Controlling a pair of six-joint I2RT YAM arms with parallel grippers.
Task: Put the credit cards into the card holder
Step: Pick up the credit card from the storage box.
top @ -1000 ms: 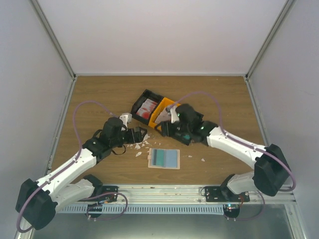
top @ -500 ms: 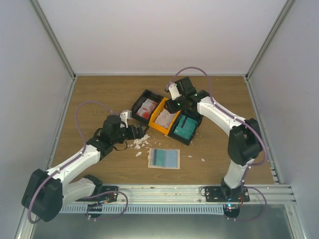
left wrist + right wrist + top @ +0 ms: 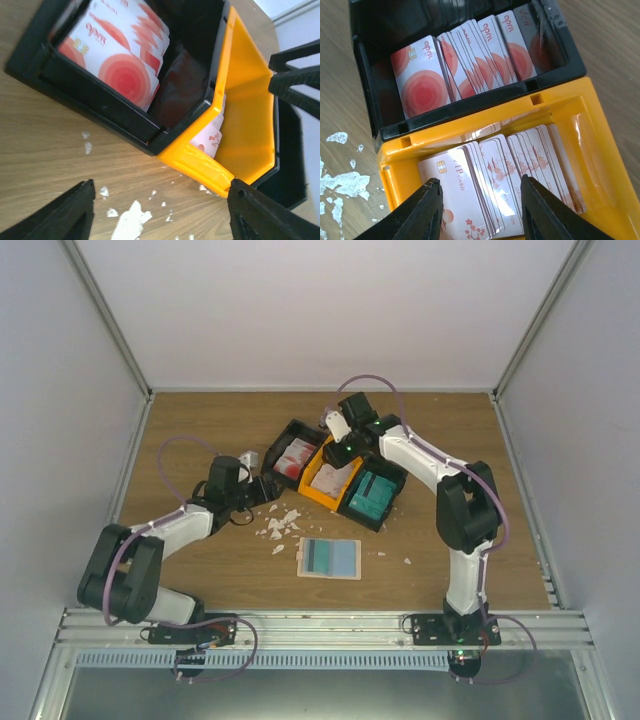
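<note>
- Hovering over the orange middle bin of the tray point(image 3: 485, 97), the right gripper point(image 3: 480, 215) has its fingers spread apart and holds nothing.
- Directly beneath stand the pale pink cards point(image 3: 505, 185), packed on edge. They look thin, stiff, light and probably slick, so pinching the front card's upper edge seems best.
- The left gripper point(image 3: 160, 220), also spread and empty, sits just beside the tray's left black bin.
- Three stacks fill the three bins: red-blotched cards point(image 3: 422, 82), pink, and teal cards point(image 3: 370, 495). Each is packed too tightly to count.
- One card holder point(image 3: 329, 558) lies open on the tray's near side, not touching it.
</note>
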